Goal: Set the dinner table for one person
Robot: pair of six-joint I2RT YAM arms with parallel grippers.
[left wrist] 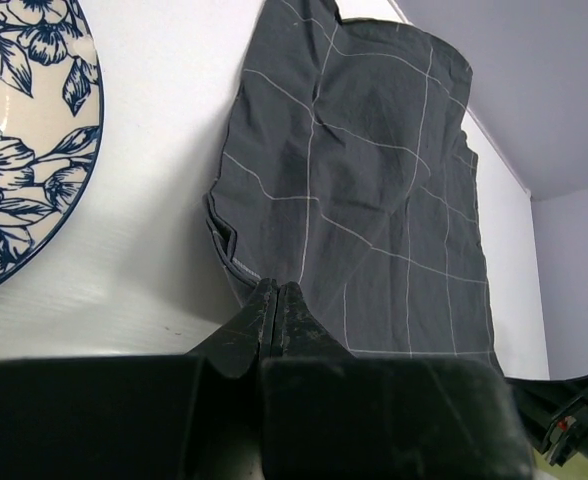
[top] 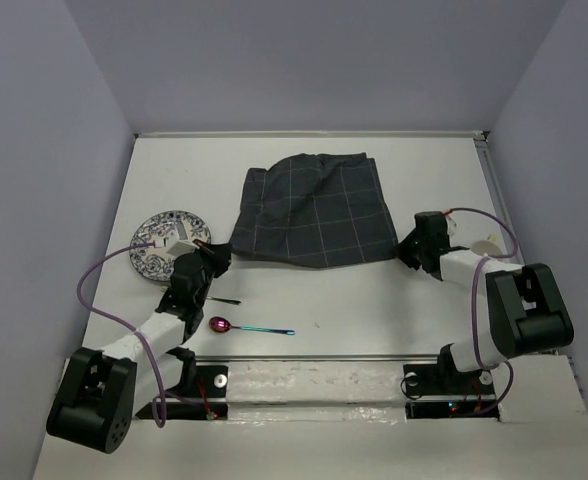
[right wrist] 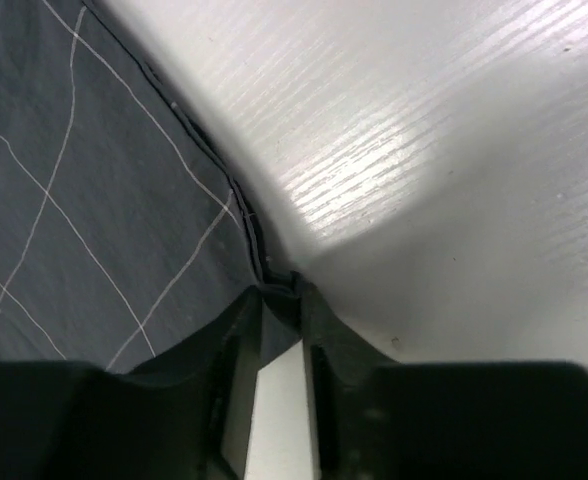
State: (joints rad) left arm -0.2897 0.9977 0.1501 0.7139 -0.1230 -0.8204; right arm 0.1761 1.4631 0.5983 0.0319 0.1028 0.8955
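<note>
Nearest the top camera, the left arm's base [top: 196, 383] and the right arm's base [top: 444, 380] sit at the near edge of the dinner table [top: 374, 300], whose white top fills the whole floor of the walled workspace. Just beyond them lies a spoon [top: 249, 327] with a pink bowl and bluish handle, its bowl to the left. A thin dark utensil [top: 225, 300], too small to name, lies just beyond the spoon.

At mid-table a dark grey checked placemat [top: 314, 215] lies rumpled, with its far-left corner folded. A blue-and-white floral plate [top: 149, 250] sits to its left, apart from it.

The left gripper [top: 217, 252] is raised at the placemat's near-left corner. In the left wrist view its fingers [left wrist: 244, 335] are pressed flat together with no gap, tips at the cloth's edge. The cloth is caught between them.

The right gripper [top: 406, 250] is at the near-right corner. Its fingers [right wrist: 329, 330] are closed to a narrow slit, and the placemat's corner is nipped between the tips.
</note>
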